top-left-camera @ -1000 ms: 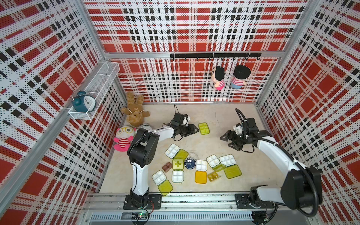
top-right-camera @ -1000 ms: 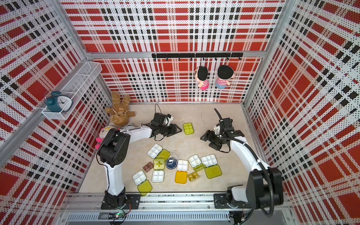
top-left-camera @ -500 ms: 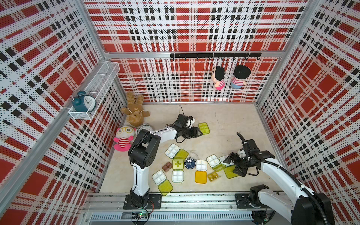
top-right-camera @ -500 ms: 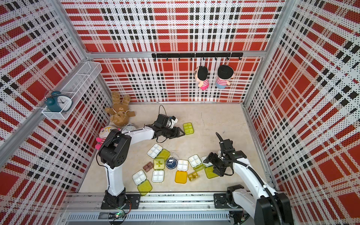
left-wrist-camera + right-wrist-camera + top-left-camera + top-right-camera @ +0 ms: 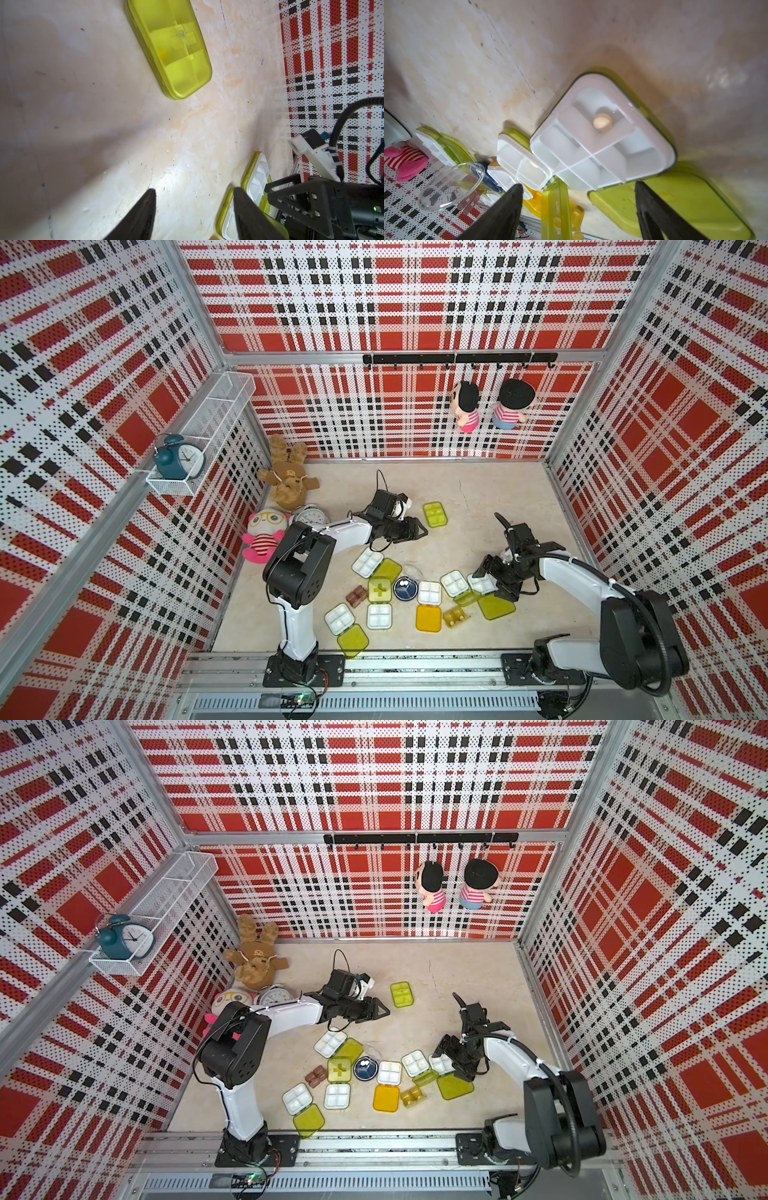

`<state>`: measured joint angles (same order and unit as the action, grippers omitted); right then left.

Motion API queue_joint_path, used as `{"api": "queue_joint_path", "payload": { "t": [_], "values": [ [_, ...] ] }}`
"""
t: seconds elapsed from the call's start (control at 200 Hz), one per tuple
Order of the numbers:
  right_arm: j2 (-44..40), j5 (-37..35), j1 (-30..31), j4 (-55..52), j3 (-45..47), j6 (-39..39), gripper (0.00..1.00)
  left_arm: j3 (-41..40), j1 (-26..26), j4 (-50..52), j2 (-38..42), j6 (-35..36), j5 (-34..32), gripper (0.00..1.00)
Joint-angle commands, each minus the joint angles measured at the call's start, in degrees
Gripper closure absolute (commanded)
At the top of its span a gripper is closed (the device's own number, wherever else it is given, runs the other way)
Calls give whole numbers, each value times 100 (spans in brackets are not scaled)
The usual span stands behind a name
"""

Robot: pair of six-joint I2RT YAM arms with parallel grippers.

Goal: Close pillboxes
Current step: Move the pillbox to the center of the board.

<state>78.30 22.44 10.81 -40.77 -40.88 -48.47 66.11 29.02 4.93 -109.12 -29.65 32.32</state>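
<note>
Pillboxes mostly open; task looks early.

Both top views: one closed lime pillbox (image 5: 435, 514) sits alone on the far part of the counter (image 5: 478, 489). The left tool (image 5: 420, 528) is just beside it, holding nothing. In the near cluster, six white trays lie with lids folded back, including the orange-lidded tray (image 5: 429, 593) and the right-end tray (image 5: 481, 583), whose lime lid (image 5: 496, 606) lies flat on its near side. Cross-marked lime square (image 5: 380, 590): closed box or loose lid, cannot tell. Brown pillbox (image 5: 356, 595) is too small to judge. Also round navy pillbox (image 5: 405, 588), with a clear lid (image 5: 411, 571) lying off beside it. Right tool (image 5: 496, 581) hovers low over the right-end tray.

Left wrist view: left tool (image 5: 194, 192) fingers apart, bare counter between them, closed lime pillbox (image 5: 172, 47) ahead.

Right wrist view: right tool (image 5: 577, 184) spread wide, nothing clamped, lined up on the right-end tray (image 5: 602, 141). One pill (image 5: 602, 122) inside; lime lid (image 5: 675, 207) not yet shut.

Left to do: nearly every lid. This one is likely next.
</note>
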Motion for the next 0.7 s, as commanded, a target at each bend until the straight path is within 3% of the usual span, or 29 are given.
{"api": "queue_joint_path", "payload": {
  "t": [0.0,0.511,0.696],
  "values": [
    [328,-187,-126,182,-393,366,13,36,-20,-150,176,-31,-74,38],
    [2681,496,-293,873,-2542,529,13,889,9,233,-360,-150,-87,40],
    [2815,506,-291,710,-3294,677,14,1237,87,333,-589,-129,-9,40]
  ]
}}
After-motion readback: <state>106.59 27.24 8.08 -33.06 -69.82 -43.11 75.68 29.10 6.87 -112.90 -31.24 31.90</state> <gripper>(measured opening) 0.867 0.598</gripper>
